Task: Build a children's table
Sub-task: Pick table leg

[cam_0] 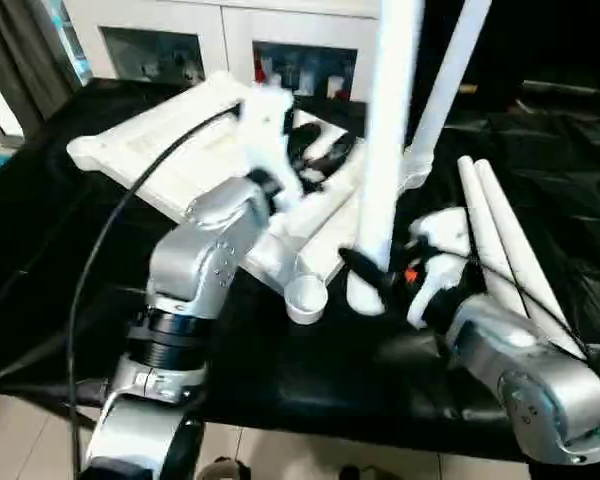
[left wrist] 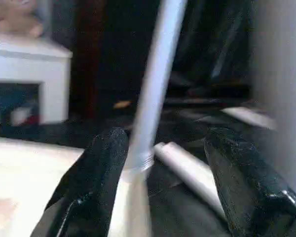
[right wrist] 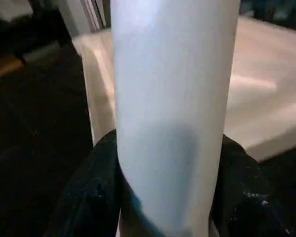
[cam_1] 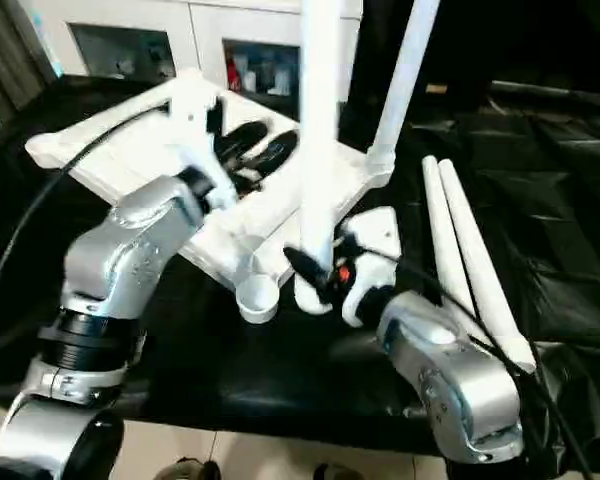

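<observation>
The tabletop (cam_1: 160, 150) lies upside down on the black worktop (cam_1: 540, 200). The right fingers (cam_1: 315, 272) grasp an upright leg (cam_1: 320, 120) just beside its near corner socket (cam_1: 257, 297). The left fingers (cam_1: 255, 148) hang released over the ribbed underside. Two spare legs (cam_1: 460, 250) lie to the right.

tabletop (cam_1: 130, 150): white | legs (cam_1: 460, 250): white | held leg (cam_0: 385, 150): white | fingers (left wrist: 96, 168): black | forearms (cam_0: 195, 255): silver | table cover (cam_0: 540, 180): black, glossy | cabinet (cam_0: 230, 35): white, glass doors | cable (cam_0: 100, 250): black
</observation>
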`<state>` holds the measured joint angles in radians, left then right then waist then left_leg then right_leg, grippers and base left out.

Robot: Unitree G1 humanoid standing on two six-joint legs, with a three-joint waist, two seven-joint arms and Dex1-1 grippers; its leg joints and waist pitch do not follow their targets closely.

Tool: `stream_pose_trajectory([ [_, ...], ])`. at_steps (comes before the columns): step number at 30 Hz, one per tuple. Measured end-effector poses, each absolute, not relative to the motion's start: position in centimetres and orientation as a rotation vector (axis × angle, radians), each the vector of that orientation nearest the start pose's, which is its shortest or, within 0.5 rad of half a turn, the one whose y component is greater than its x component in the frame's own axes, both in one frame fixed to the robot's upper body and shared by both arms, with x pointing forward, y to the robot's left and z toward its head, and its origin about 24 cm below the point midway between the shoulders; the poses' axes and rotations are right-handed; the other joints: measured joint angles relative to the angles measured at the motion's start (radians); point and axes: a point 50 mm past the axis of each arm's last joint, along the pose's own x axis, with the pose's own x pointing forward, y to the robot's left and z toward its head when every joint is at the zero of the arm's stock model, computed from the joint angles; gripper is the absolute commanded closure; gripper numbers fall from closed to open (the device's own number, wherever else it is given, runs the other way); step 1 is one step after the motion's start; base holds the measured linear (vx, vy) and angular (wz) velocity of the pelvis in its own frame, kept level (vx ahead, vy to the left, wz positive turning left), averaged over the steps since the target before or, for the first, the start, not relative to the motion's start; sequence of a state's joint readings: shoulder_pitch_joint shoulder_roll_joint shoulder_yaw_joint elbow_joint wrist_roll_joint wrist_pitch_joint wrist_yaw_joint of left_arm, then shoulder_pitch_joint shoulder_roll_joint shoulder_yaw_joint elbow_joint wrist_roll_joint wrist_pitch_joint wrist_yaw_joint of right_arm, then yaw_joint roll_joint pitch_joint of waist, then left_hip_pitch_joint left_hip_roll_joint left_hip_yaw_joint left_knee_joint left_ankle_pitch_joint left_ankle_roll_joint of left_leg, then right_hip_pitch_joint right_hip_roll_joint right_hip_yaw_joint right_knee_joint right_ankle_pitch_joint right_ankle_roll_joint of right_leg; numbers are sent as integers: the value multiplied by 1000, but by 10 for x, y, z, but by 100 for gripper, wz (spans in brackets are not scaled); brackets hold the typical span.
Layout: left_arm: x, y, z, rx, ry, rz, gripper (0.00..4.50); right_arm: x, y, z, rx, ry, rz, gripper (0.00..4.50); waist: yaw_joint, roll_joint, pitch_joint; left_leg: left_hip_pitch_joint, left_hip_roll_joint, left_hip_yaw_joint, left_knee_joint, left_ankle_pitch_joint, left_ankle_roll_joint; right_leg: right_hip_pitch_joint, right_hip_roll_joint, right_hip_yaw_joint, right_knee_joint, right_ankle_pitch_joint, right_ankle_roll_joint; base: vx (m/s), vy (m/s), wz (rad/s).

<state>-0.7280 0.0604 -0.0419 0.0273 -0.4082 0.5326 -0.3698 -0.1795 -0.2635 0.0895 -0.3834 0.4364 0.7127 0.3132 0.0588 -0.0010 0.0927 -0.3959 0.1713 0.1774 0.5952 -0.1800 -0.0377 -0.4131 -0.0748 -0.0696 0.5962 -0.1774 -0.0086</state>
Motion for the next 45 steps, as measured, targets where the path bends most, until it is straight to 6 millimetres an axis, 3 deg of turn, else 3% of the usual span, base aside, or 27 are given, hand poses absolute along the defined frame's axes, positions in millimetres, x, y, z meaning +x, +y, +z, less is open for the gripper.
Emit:
stream_pose_trajectory([
  [8,318,44,213,-197,-166,-940,156,261,-121,106,73,204,633,259,0,0,0,3,0,1,1,-2,-5,3,0,0,0,1,-1,0,0,0],
  [17,323,41,215,-156,-171,-904,156,264,-120,102,58,223,639,259,0,0,0,4,0,1,1,-2,-5,4,0,0,0,1,-1,0,0,0],
  [20,332,50,214,-128,-177,-839,156,266,-119,104,64,215,641,259,-2,1,-1,5,0,1,1,-2,-5,4,0,0,1,2,-1,0,0,0],
  [22,344,71,212,-80,-178,-758,156,271,-121,108,65,203,633,259,-9,4,-3,7,0,1,1,-1,-6,5,0,1,3,2,-2,0,0,0],
  [25,350,93,214,-52,-205,-686,156,273,-129,109,52,196,609,259,0,4,-3,8,1,1,1,-1,-7,5,0,1,5,2,-2,0,0,0],
  [27,350,96,216,-59,-213,-680,156,274,-130,108,56,201,612,259,5,5,-3,7,1,1,3,-1,-7,5,0,1,5,2,-2,0,0,0],
  [35,331,80,229,-214,-259,-887,156,278,-126,106,35,217,625,259,28,5,-4,11,1,2,11,0,-7,6,-1,3,16,2,-3,0,0,0],
  [37,331,80,220,-127,-227,-910,156,281,-127,106,34,224,618,259,27,10,-7,13,1,1,11,0,-8,7,-1,3,16,3,-4,0,0,0],
  [39,337,87,206,10,-179,-896,120,282,-128,105,40,226,611,259,24,12,-8,13,1,1,10,0,-8,7,0,3,16,3,1,0,0,0],
  [42,347,113,178,269,-65,-863,117,284,-135,109,50,211,583,259,16,13,-9,13,1,-1,9,2,-11,7,0,2,15,5,2,0,0,0],
  [44,347,136,157,556,55,-922,92,286,-142,111,56,200,557,259,13,13,-9,14,1,-1,8,2,-12,7,1,2,15,6,2,0,0,0],
  [45,347,142,149,599,97,-930,79,287,-146,112,54,197,544,259,12,14,-9,13,1,-1,8,3,-12,7,1,2,15,6,2,0,0,0],
])
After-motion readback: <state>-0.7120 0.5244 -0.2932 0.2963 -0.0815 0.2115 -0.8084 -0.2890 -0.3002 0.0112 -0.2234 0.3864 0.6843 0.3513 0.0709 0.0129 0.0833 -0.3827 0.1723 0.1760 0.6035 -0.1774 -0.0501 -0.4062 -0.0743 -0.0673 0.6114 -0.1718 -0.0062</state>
